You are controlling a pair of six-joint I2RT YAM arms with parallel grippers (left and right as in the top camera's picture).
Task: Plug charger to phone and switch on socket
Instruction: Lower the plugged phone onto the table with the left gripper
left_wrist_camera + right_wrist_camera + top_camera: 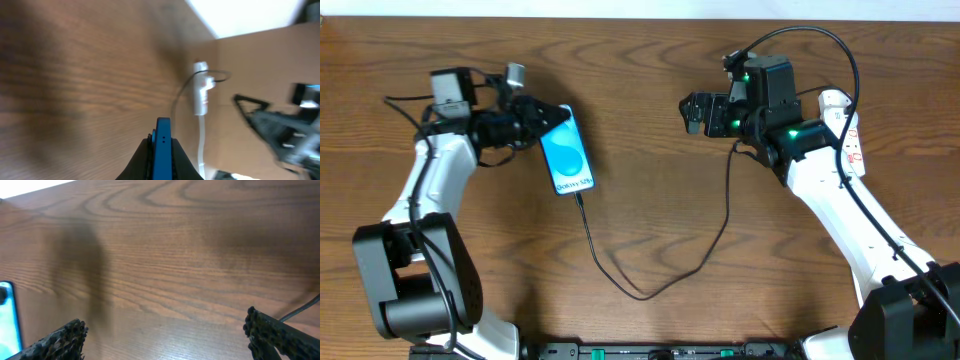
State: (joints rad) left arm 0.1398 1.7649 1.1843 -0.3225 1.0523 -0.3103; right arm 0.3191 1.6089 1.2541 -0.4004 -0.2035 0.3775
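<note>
Toward the far left of the table (pixel 650 60), the left gripper (pixel 542 122) is clamped on the top end of the phone (pixel 567 152), whose blue screen faces up. In the left wrist view the phone shows edge-on between the fingers (pixel 141 160). The black charger cable (pixel 620 280) meets the phone's lower end, loops toward the near edge, then climbs to the right. The right gripper (pixel 694 112) hovers just right of the table's middle, jaws spread wide and holding nothing. The white socket strip (pixel 850 135) lies by the right edge, partly under the right arm (pixel 840 200).
</note>
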